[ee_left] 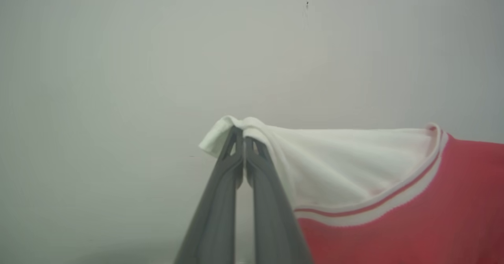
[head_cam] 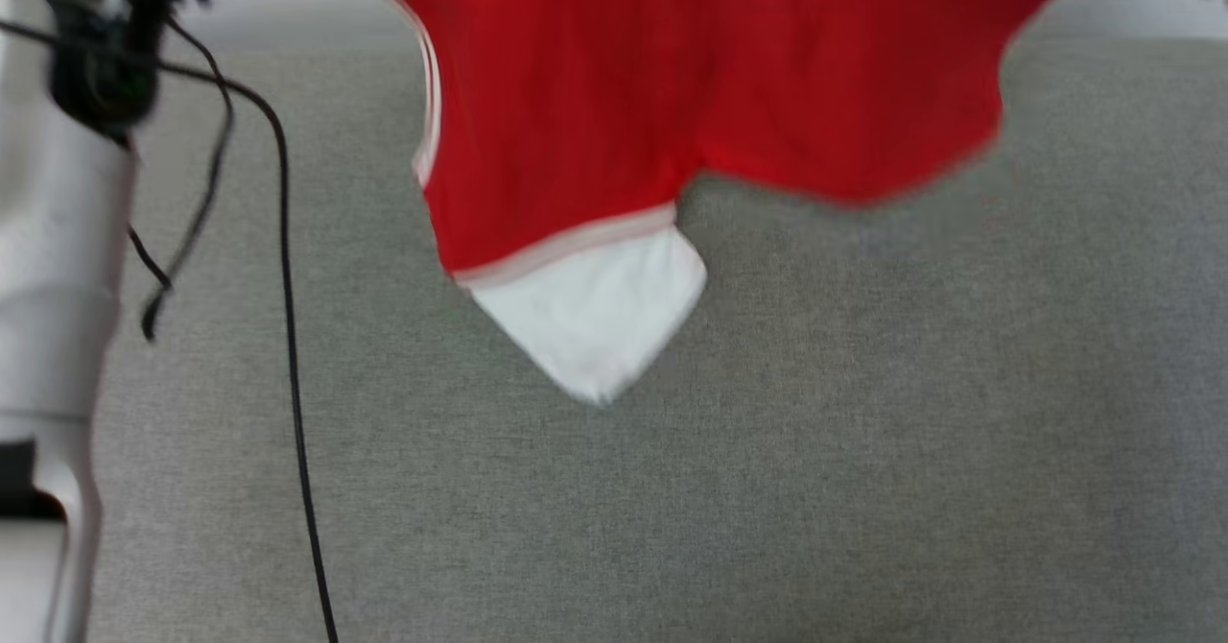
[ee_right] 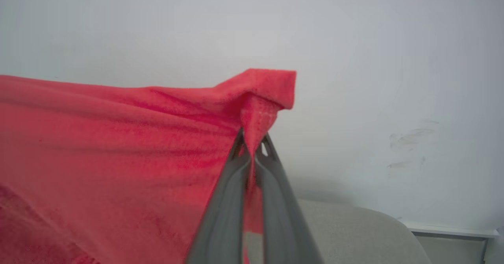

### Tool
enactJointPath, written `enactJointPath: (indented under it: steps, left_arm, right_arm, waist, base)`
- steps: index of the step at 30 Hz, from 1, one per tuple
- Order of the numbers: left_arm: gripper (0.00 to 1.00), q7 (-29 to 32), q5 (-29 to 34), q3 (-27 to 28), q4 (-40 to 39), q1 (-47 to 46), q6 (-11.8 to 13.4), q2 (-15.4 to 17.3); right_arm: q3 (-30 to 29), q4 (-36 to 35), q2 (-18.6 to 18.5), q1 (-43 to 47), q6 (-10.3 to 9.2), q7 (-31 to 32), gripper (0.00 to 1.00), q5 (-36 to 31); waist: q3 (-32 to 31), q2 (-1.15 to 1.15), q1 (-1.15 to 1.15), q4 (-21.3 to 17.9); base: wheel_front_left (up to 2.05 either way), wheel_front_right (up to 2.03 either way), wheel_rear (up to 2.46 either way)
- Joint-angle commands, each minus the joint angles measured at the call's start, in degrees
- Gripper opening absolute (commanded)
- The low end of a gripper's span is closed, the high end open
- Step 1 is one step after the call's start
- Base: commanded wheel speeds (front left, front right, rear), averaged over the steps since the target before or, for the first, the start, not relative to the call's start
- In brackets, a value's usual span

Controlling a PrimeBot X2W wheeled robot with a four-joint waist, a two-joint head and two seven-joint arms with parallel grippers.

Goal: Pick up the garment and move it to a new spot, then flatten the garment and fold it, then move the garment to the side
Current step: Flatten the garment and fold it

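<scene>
Garment (head_cam: 614,96) was off the surface, held up in the air between both arms. It stretched across the top of the head view, plain red side to the camera. Bottom edge sagged in two lobes. One hanging white sleeve (head_cam: 595,312) was the lowest part, pointing down over the grey fabric surface (head_cam: 767,509); couldn't tell whether it touched. Striped trim (head_cam: 566,245) ran along the seam above that sleeve, and a second trim line (head_cam: 429,96) ran down the garment's left edge.

Left end effector (ee_left: 244,132): fingers pressed fully together, tips pinching a fold of white sleeve fabric (ee_left: 346,161). Cloth draped over the tips and ran off to the right of that view into a red-white band, then the red body. Pale wall (ee_left: 118,59) behind.

Right end effector (ee_right: 254,138): also closed all the way, clamped on a bunched red corner (ee_right: 271,86) that stuck up above the tips. The rest of the red cloth spread to the left of that view, taut with shallow creases. Rounded grey upholstered edge (ee_right: 354,232) sat below, white wall (ee_right: 393,59) behind.

Head view was motion-blurred. Pale left forearm (head_cam: 58,240) stood at the left edge, with a black cable (head_cam: 288,336) hanging beside it over the grey surface.
</scene>
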Motion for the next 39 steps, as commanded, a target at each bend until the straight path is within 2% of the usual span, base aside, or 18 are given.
enactJointPath:
  steps: [1, 9, 13, 20, 29, 34, 39]
  left_arm:
    - [0.0, -0.87, 0.47, 0.69, 1.04, -1.71, 0.31, 1.33]
    - [0.0, -4.37, 2.76, 0.8, 8.39, -15.95, -1.06, 4.06]
    - [0.0, -5.53, 2.51, 1.07, 10.75, -20.84, -1.95, 3.98]
    - [0.0, -7.44, 2.0, 0.22, 15.32, -23.39, -3.58, 2.67]
    - [0.0, -8.76, -2.41, -0.15, 21.28, -18.77, -5.27, 0.1]
    - [0.0, -8.83, -6.87, -1.77, 20.19, -11.04, -5.44, -1.04]
    - [0.0, -9.85, -11.38, -3.72, 16.63, 0.42, -5.39, -1.18]
  right_arm:
    - [-1.06, 0.48, -0.45, -1.63, -0.18, -0.59, 0.0, -0.39]
    - [-5.35, 3.0, 2.31, -13.61, -0.24, -5.83, 0.0, -6.26]
    - [-6.55, 4.24, 3.94, -17.74, -0.24, -7.9, 0.0, -7.93]
    - [-6.39, 7.59, 6.58, -20.93, -0.2, -10.65, 0.0, -9.7]
    - [-4.02, 13.65, 6.89, -18.15, -0.17, -13.04, 0.0, -8.13]
    - [-0.49, 16.07, 6.61, -11.41, -0.16, -15.14, 0.0, -5.09]
    - [3.17, 16.37, 4.82, -0.75, -0.16, -17.3, 0.0, -0.72]
  waist:
    - [1.24, 0.0, -0.01, -0.38]
    - [7.81, 0.0, -0.01, -1.06]
    - [12.23, 0.0, -0.01, -0.65]
    - [18.42, 0.0, -0.01, 0.2]
    - [20.88, 0.0, -0.01, 1.29]
    - [18.58, 0.0, -0.01, 1.27]
    - [14.47, 0.0, -0.01, 2.1]
  base:
    - [0.0, 0.0, 0.0]
    - [0.0, 0.0, 0.0]
    - [0.0, 0.0, 0.0]
    - [0.0, 0.0, 0.0]
    - [0.0, 0.0, 0.0]
    - [0.0, 0.0, 0.0]
    - [0.0, 0.0, 0.0]
